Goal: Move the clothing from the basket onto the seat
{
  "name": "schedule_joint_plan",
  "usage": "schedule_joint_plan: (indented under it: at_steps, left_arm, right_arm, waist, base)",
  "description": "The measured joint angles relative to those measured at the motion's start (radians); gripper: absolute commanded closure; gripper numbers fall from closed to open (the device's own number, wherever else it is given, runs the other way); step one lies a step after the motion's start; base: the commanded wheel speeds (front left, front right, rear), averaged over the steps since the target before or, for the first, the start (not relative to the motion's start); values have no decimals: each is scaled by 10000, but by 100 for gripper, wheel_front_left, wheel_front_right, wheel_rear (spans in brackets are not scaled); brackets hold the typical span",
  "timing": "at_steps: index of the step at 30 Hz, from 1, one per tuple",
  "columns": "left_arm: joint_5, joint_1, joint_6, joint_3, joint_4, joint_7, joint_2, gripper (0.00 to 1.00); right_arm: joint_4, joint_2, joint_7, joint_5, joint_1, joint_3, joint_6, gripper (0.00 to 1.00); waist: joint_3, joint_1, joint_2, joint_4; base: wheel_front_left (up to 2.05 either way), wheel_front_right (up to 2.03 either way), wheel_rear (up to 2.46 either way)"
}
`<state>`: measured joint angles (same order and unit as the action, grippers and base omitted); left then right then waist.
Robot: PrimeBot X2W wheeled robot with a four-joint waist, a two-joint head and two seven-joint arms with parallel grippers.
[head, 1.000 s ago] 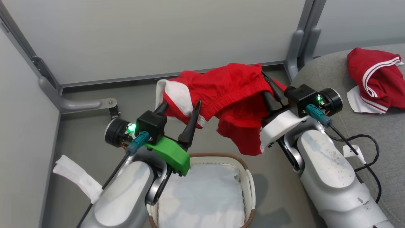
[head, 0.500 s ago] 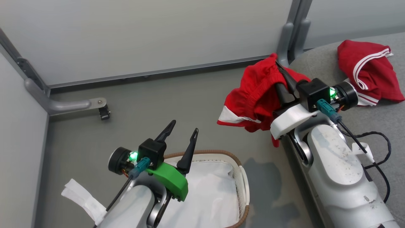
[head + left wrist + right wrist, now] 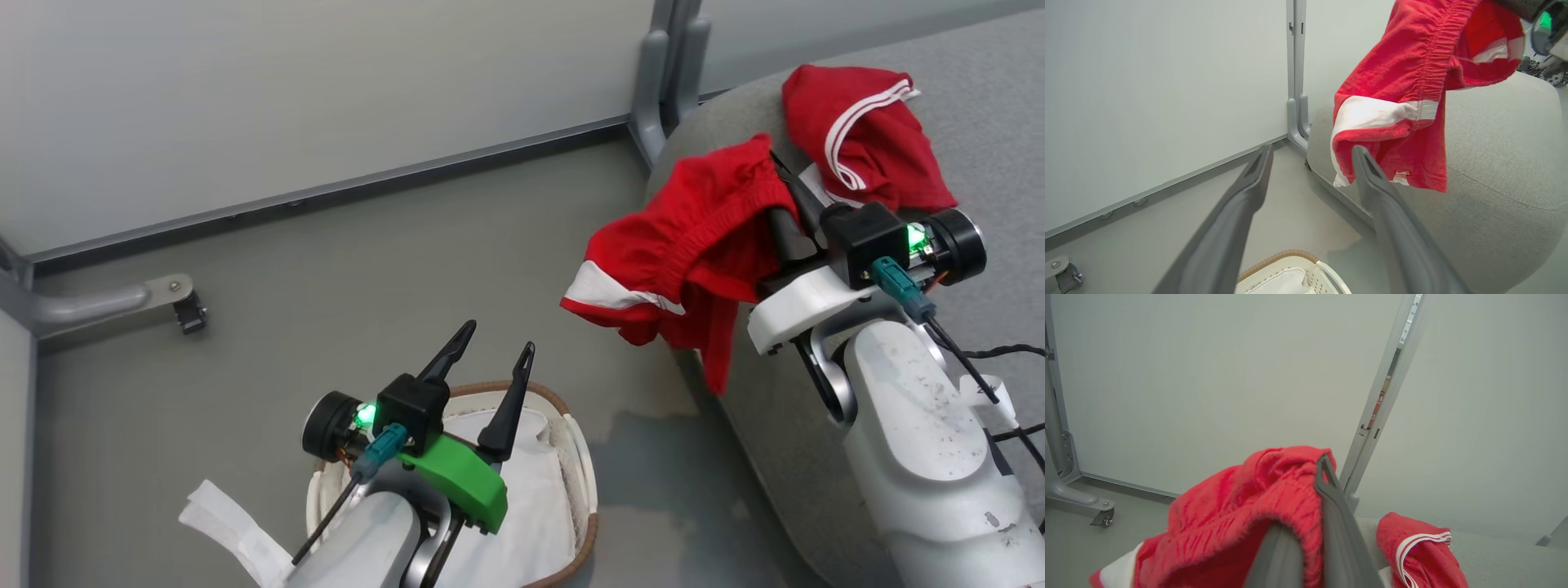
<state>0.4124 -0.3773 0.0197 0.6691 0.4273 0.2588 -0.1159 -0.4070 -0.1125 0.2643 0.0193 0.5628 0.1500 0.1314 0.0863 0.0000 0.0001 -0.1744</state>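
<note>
Right gripper (image 3: 782, 180) clamps red shorts (image 3: 694, 237) at the seat (image 3: 996, 122) edge. Left gripper (image 3: 500, 336) (jaws wide, empty) hovers over the basket (image 3: 562, 406).

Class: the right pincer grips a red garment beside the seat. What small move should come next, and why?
Probably carry the right pincer a little further over the seat before opening: the held red garment hangs mostly off the cushion's edge, above the floor, while the other garment already lies on top.
</note>
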Motion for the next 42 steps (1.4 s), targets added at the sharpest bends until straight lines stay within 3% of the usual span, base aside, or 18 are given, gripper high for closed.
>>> schedule_joint_plan:
  at_steps: [16, 22, 36, 42]
  left_arm:
    - [-727, -102, 186, -25, -431, 52, -12, 0]
    - [-874, -172, 247, 35, -401, 52, 21, 0]
    - [-1129, -244, 389, 270, -384, 52, 75, 0]
    - [-1283, -377, 422, 385, -654, 52, 58, 0]
  right_arm:
    - [468, -261, 0, -100, -202, -270, 0, 100]
    - [522, -284, 0, -105, -422, -389, 0, 100]
    - [320, -393, 0, -79, -545, -821, 0, 100]
    - [-127, -1058, -2, -23, 682, -1037, 0, 100]
  waist:
    - [834, 0, 0, -2128]
    - [1189, 0, 0, -2573]
    - [1478, 0, 0, -2161]
    - [1764, 0, 0, -1903]
  base:
    - [0, 0, 0]
    - [0, 0, 0]
    - [0, 0, 0]
    - [0, 0, 0]
